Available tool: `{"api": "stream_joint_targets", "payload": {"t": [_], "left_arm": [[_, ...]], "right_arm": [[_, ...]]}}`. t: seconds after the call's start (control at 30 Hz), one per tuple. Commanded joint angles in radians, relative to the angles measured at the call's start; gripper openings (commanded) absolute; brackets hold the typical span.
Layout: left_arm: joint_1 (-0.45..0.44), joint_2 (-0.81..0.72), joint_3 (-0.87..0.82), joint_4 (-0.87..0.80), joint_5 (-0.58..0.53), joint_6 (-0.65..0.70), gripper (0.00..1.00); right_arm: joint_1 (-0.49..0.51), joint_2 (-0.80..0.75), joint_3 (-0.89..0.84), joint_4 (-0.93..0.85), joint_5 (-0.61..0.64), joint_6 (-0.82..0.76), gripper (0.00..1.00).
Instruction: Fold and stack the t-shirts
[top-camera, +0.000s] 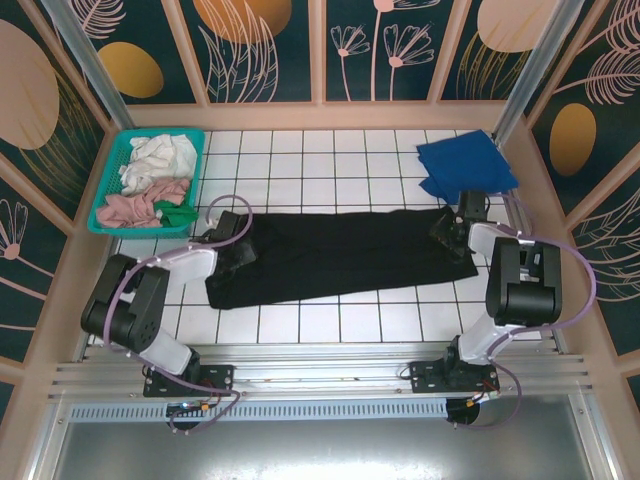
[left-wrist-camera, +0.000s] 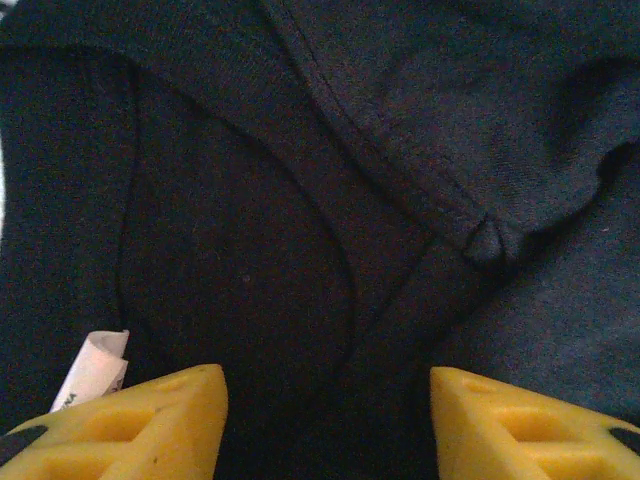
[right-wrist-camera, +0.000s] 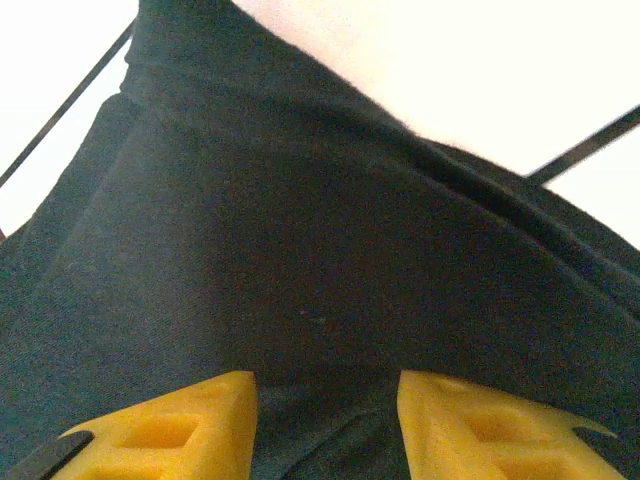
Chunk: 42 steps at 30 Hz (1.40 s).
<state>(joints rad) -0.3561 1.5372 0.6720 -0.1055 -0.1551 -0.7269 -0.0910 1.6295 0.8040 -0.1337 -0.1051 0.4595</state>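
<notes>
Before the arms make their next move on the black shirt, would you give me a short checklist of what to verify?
1. black t-shirt lies as a long folded strip: ok.
2. left gripper over the strip's left end, fingers apart: ok.
3. right gripper over the right end, fingers apart: ok.
4. Strip width even: not ok, the left end spreads wider.
5. blue t-shirt folded at the far right: ok; gap between it and the black one: cannot tell.
6. teal basket clear of the strip: ok.

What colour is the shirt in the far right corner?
That shirt is royal blue; top view shows it best.
</notes>
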Motion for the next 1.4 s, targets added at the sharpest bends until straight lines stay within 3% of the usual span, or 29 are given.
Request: {"api": "stream_joint_targets", "payload": {"t": [0.0, 0.2, 0.33, 0.47, 0.73, 0.9, 1.13, 1.2, 1.23, 1.27, 1.37], "left_arm": [[-0.016, -0.084, -0.059, -0.001, 0.052, -0.075, 0.56], [-0.024, -0.105, 0.107, -0.114, 0.033, 0.027, 0.68], [-0.049, 0.011, 0.198, -0.118, 0.09, 0.1, 0.62], [-0.127, 0.094, 0.229, -0.131, 0.105, 0.118, 0.6], [-0.302, 0.074, 0.169, -0.166, 0.105, -0.003, 0.48], [-0.368, -0.01, 0.114, -0.194, 0.096, -0.054, 0.25], [-0.483, -0.12, 0.049, -0.131, 0.157, -0.132, 0.12], [-0.513, -0.146, 0.025, -0.094, 0.184, -0.155, 0.15], [-0.517, -0.168, 0.011, -0.076, 0.192, -0.16, 0.21], [-0.517, -0.192, 0.0, -0.07, 0.174, -0.164, 0.32], [-0.501, -0.213, 0.045, -0.205, -0.022, -0.147, 0.53]], "right_arm": [[0.026, -0.074, -0.031, -0.093, 0.046, 0.034, 0.44], [0.187, -0.153, 0.047, -0.152, 0.181, 0.057, 0.47], [0.219, -0.111, 0.043, -0.111, 0.131, 0.066, 0.48], [0.225, -0.087, 0.015, -0.083, 0.124, 0.068, 0.48], [0.22, -0.079, -0.007, -0.073, 0.125, 0.058, 0.48], [0.217, -0.07, -0.009, -0.073, 0.125, 0.051, 0.49], [0.212, -0.081, -0.024, -0.072, 0.125, 0.052, 0.49], [0.212, -0.097, -0.03, -0.073, 0.125, 0.052, 0.5], [0.212, -0.104, -0.034, -0.072, 0.125, 0.051, 0.49], [0.213, -0.111, -0.035, -0.071, 0.125, 0.053, 0.5], [0.212, -0.115, -0.037, -0.061, 0.084, 0.053, 0.5]]}}
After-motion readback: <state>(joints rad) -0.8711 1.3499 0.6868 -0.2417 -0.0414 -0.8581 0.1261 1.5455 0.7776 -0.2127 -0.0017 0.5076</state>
